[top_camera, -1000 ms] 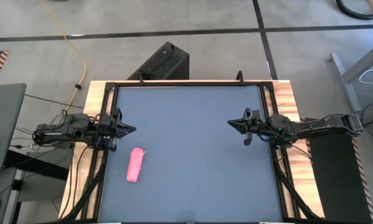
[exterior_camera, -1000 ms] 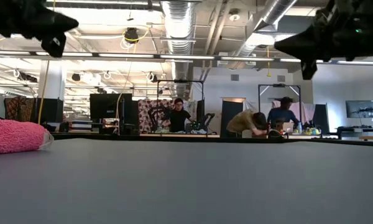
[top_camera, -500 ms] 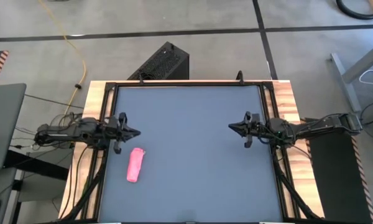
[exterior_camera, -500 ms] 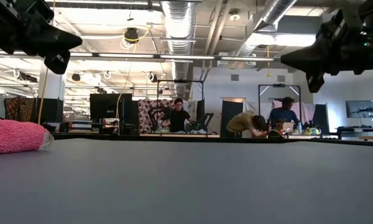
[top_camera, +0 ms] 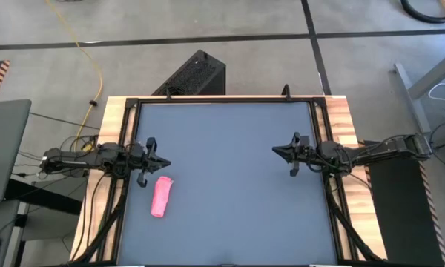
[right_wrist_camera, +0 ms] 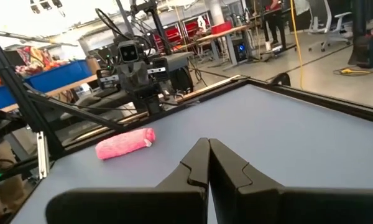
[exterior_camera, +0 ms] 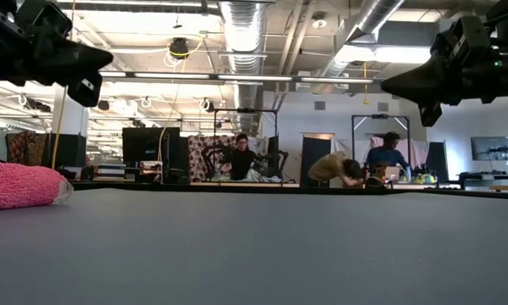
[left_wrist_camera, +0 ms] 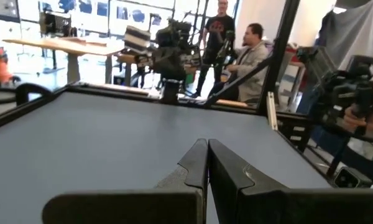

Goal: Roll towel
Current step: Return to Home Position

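No lettering, label, brand, number or sign can be read anywhere on the desk, arms or room beyond.

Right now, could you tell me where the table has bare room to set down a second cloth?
The middle of the table is bare, from the left tool across to the right tool, both shut and raised. The surface under the right tool is bare too. Only the left side is crowded: the rolled towel lies close to the left tool.
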